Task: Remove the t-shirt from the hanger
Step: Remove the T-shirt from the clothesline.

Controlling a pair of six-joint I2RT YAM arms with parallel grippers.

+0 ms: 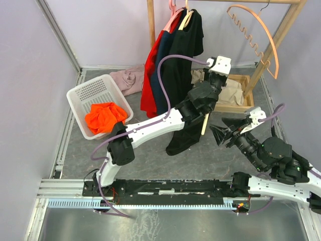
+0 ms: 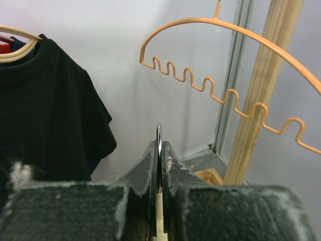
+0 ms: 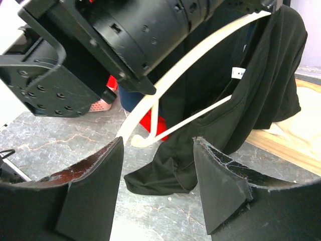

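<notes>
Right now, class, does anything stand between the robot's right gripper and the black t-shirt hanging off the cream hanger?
Nothing visible does. The open right gripper faces the black t-shirt directly. The cream hanger, pinched in the left gripper, crosses just above that line, crowding the approach without blocking it.

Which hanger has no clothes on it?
The orange wavy hanger, hanging on the right side of the rack. It is completely bare, while every other hanger has a shirt on it.
</notes>
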